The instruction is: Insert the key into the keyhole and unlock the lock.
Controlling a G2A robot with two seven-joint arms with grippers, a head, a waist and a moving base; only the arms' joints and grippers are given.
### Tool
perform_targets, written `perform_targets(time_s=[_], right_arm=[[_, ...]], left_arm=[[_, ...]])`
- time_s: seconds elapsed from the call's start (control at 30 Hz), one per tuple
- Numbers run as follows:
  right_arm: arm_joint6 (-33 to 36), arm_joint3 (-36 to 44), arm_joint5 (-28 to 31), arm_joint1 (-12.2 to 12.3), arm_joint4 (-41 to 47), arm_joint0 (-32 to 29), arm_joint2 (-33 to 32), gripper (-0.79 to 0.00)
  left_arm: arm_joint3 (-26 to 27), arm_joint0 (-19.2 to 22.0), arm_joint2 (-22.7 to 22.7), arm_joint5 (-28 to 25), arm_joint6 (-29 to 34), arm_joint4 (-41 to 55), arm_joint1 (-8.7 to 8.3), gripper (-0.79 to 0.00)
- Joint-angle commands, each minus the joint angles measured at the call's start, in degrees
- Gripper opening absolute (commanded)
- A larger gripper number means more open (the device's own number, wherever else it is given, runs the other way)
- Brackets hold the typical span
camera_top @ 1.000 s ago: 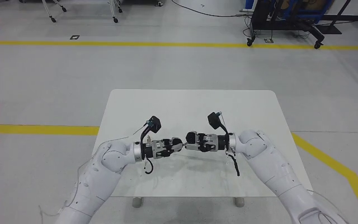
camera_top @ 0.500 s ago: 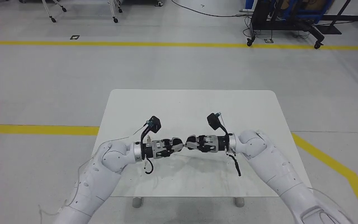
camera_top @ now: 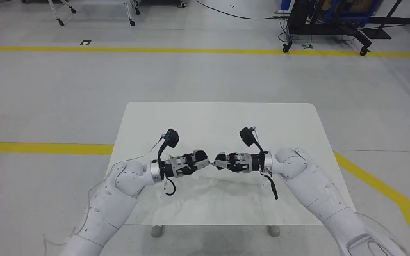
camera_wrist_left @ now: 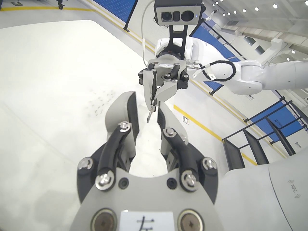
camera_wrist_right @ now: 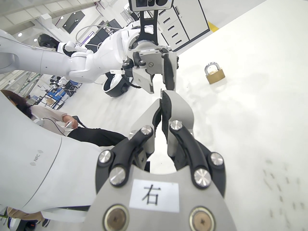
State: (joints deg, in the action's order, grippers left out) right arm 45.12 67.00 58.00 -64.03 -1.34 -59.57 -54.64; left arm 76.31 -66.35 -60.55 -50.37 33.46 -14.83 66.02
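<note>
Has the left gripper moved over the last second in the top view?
Yes. The left gripper has shifted slightly toward the far edge of the table, and it is close to the right gripper.

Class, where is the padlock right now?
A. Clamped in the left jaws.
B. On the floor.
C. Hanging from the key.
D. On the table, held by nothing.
D: the right wrist view shows the padlock resting on the table, with nothing gripping it.

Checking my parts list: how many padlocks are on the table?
1. The brass padlock rests on the white table, with nothing touching it. Another could lie hidden from the cameras.
</note>
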Motion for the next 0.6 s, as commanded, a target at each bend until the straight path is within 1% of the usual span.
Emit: perform_targets(time_s=[0.0,0.13,0.27,0.4,0.47,0.57], right_arm=[[-0.7,0.0,0.0,0.4,-0.1,-0.2,-1.0,-0.785],[-2.4,0.6,0.0,1.5,-0.4,-1.5,-4.6,-0.785],[-3.7,2.2,0.0,3.2,-0.5,-4.1,-9.4,-0.785],[-7.0,3.8,0.0,4.3,0.7,-7.2,-13.6,-0.785],[-8.6,4.3,0.0,4.5,2.9,-8.8,-14.5,-0.785],[-8.6,4.3,0.0,4.5,2.9,-8.8,-14.5,-0.785]], left_arm=[[-0.1,-0.1,-0.8,0.1,-1.6,0.4,-0.11,0.000],[-0.3,-0.1,-1.4,0.1,-2.3,0.5,-0.19,0.000],[-0.3,-0.1,-1.4,0.1,-2.3,0.5,-0.19,0.000],[-0.3,-0.1,-1.4,0.1,-2.3,0.5,-0.19,0.000],[-0.3,-0.1,-1.4,0.1,-2.3,0.5,-0.19,0.000],[-0.3,-0.1,-1.4,0.1,-2.3,0.5,-0.19,0.000]])
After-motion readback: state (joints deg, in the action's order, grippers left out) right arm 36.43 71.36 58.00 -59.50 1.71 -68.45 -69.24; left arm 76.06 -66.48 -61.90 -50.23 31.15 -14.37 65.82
